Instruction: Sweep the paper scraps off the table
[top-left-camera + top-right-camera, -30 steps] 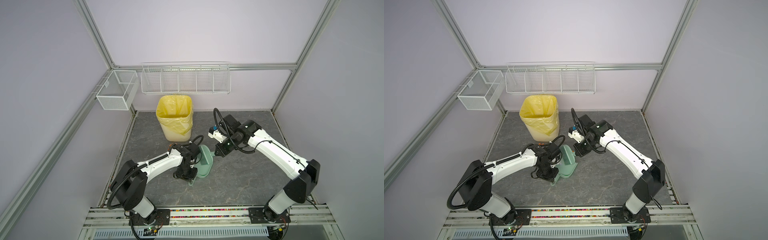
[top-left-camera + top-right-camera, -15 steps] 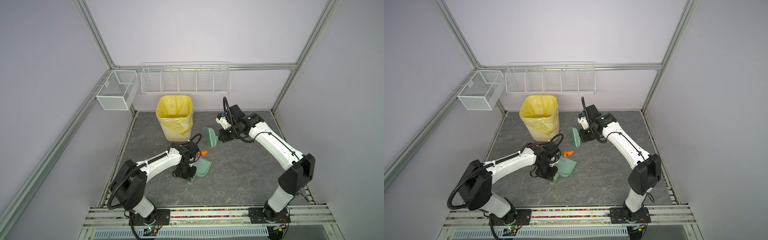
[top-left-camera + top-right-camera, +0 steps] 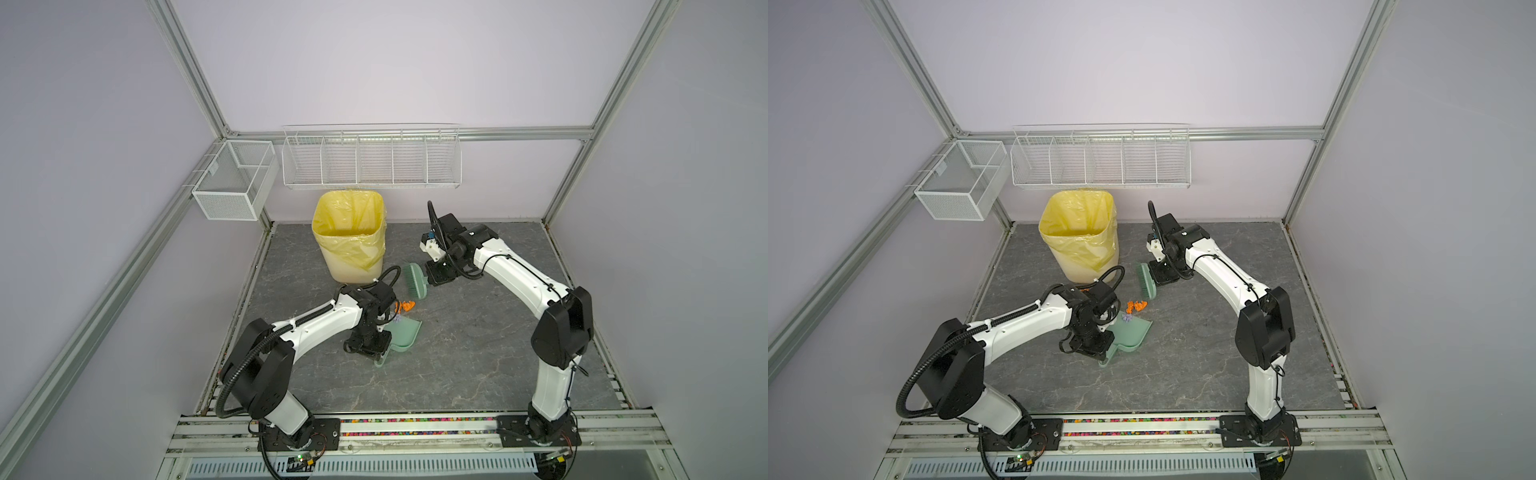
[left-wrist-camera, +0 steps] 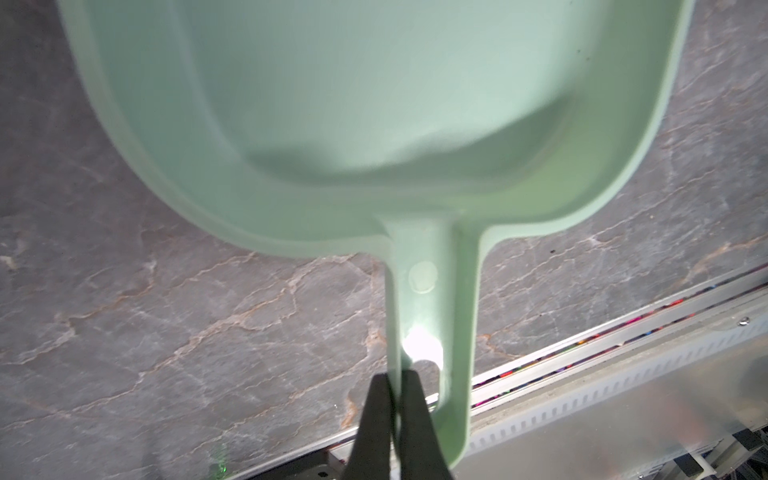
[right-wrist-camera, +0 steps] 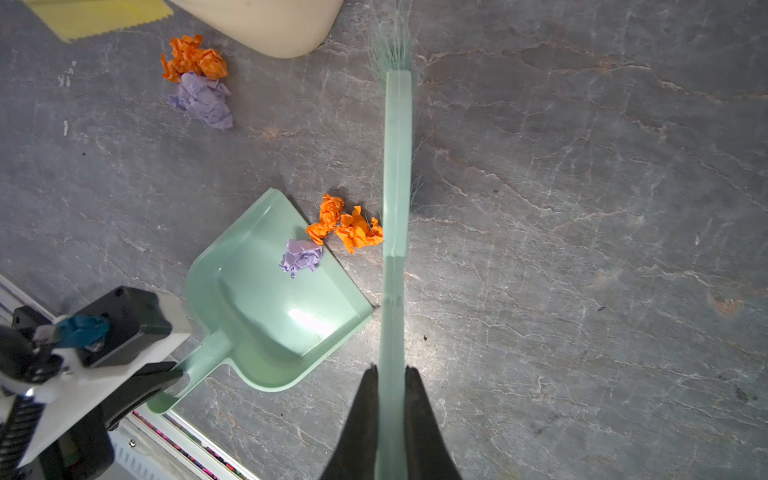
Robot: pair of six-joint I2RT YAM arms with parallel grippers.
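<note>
Judging by the table (image 3: 457,353), you are partway through. Your left gripper (image 4: 395,380) pinches the mint dustpan (image 5: 257,328) by its handle near the table's middle, and one lavender wad (image 5: 301,256) already sits on its lip. Two orange wads (image 5: 345,226) lie just outside that lip, beside the hand brush (image 5: 397,166) that your right gripper (image 5: 390,374) clamps by the handle. A second cluster (image 5: 195,79) of paper scraps lies unswept by the yellow-lined bin (image 3: 349,237) toward the far left corner, so that pile and the emptying are left.

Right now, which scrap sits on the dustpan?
The lavender scrap on the dustpan lip; the orange scraps beside it and those by the bin lie on the table.
</note>
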